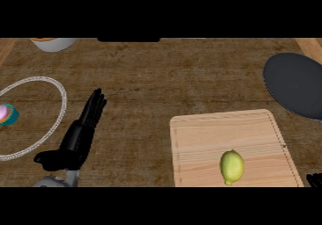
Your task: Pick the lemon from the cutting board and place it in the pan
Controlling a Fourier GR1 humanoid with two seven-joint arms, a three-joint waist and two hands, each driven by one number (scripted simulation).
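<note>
Fingertips of right hand [316,179] alone show beside cutting board [235,149].

The pale rectangular wooden cutting board [235,149] shows fine straight grain and a matt finish. At its 5 o'clock lies the yellow-green lemon [232,167], with slightly glossy skin. At 1 o'clock the dark grey round pan [298,85] looks smooth and matt. The brown counter top [170,74] looks rough and grained like worn wood.

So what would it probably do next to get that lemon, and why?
Probably bring the right hand up and left toward the lemon. The lemon lies untouched on the cutting board, that hand barely shows at the lower right edge, and the pan is on the same side.
</note>
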